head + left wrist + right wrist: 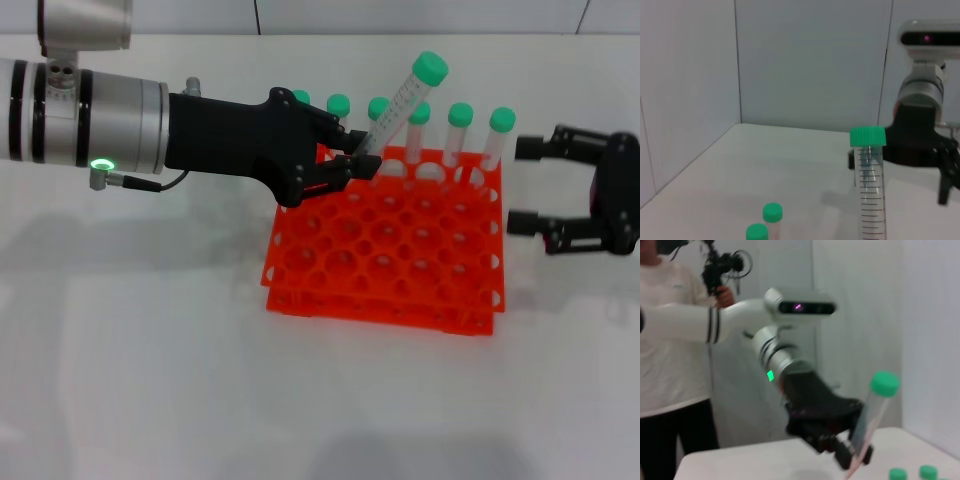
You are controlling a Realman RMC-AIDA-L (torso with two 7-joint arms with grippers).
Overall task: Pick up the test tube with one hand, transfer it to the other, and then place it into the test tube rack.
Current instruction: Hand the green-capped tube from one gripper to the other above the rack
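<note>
My left gripper (360, 160), on the arm with the green ring, is shut on the lower part of the test tube (405, 100). It holds the tube tilted, green cap up, above the back left of the orange-red test tube rack (385, 270). My right gripper (522, 185) is open and empty just past the rack's right side, its jaws facing the rack. The held tube also shows upright in the left wrist view (868, 185). In the right wrist view the tube (875, 405) shows in the left gripper (855, 457).
Several more green-capped tubes (460, 135) stand in the rack's back row, right behind the held tube. The rack's other holes are empty. The white table (150, 380) spreads around it. A person (670, 340) stands behind the left arm.
</note>
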